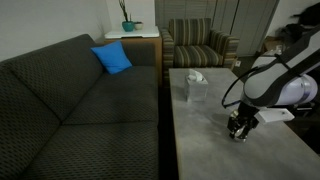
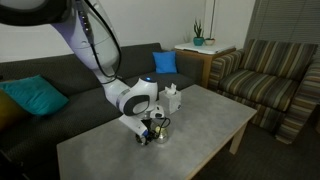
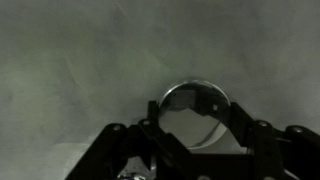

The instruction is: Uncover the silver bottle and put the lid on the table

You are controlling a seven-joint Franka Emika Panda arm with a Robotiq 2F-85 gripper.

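A long, low rectangular worktop (image 1: 200,140) with a pale grey mottled stone-look top stands in front of a dark grey fabric sofa (image 1: 70,100). The white Franka arm (image 2: 95,45) bends down over it, and its black Robotiq gripper (image 2: 152,133) hangs low, just above the surface. The small squat shiny silver bottle (image 2: 162,130) stands upright on the worktop beside the gripper, near the middle of the slab. A white cube-shaped tissue box (image 2: 172,100) sits close behind it, nearer the sofa

In the wrist view the gripper (image 3: 195,130) comes in from the bottom edge. The round silvery domed lid (image 3: 195,100) lies between its two dark fingers (image 3: 148,128), one on each side and close against the rim. They grip it, and the lid is off the bottle. Bare grey worktop (image 3: 80,60) fills the rest of that view

Both exterior views show a bright blue cushion (image 1: 112,58) on the sofa, a small wooden side table with a potted plant (image 1: 130,30) and a striped armchair (image 1: 200,45). A teal cushion (image 2: 35,100) lies at the sofa's other end
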